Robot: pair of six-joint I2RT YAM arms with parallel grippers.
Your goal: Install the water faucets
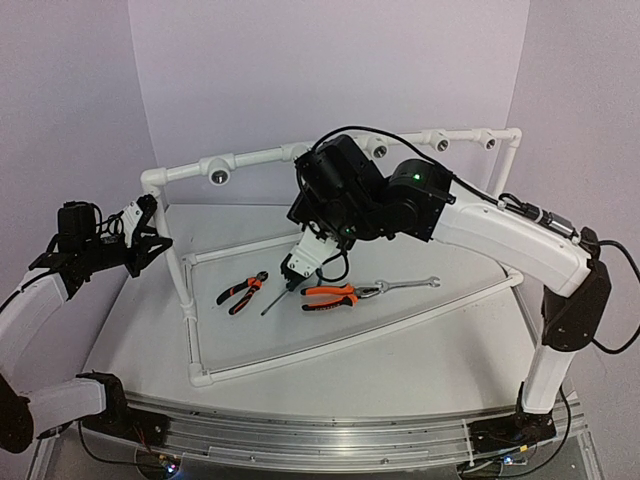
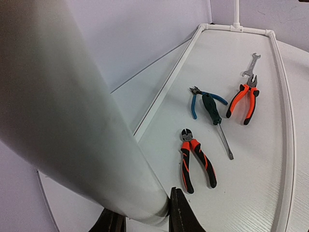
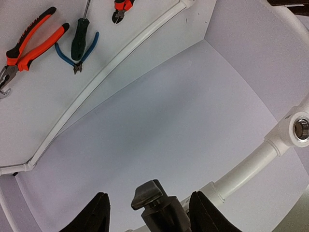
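Right arm (image 1: 500, 235) is reaching in from the right with its elbow high. The white forearm is sloping across to the middle of the back rail, and the black wrist is tipping down over the tools. Left arm (image 1: 45, 300) is bending up from its base and meeting the near-left upright of the frame.

White pipe frame (image 1: 190, 300): smooth round matt plastic tubing with elbow and tee joints, and round sockets facing forward along the top rail. One socket (image 3: 301, 128) is showing a shiny metal insert. Table (image 1: 420, 350) is showing white and faintly grained.

Left gripper (image 2: 145, 220) is clamping the upright, with dark fingers pressing either side of the tube.

Tools are lying flat inside the frame:
- orange-and-black pliers (image 1: 330, 296)
- bare steel spanner (image 1: 405, 286), touching the jaws of those pliers
- smaller orange-handled cutters (image 1: 242, 292)
- dark green screwdriver (image 2: 212, 108), lying across the blue-handled pliers (image 2: 194, 104)

Right gripper (image 3: 149, 215) is standing with fingers apart, one on each side of the water faucet (image 3: 155, 205), and a gap is showing on the left. The faucet is small and black, with a stubby cylindrical body and a flat wedge lever. It is sitting at the top rail beside a white joint. Cannot tell whether it is seated in a socket.
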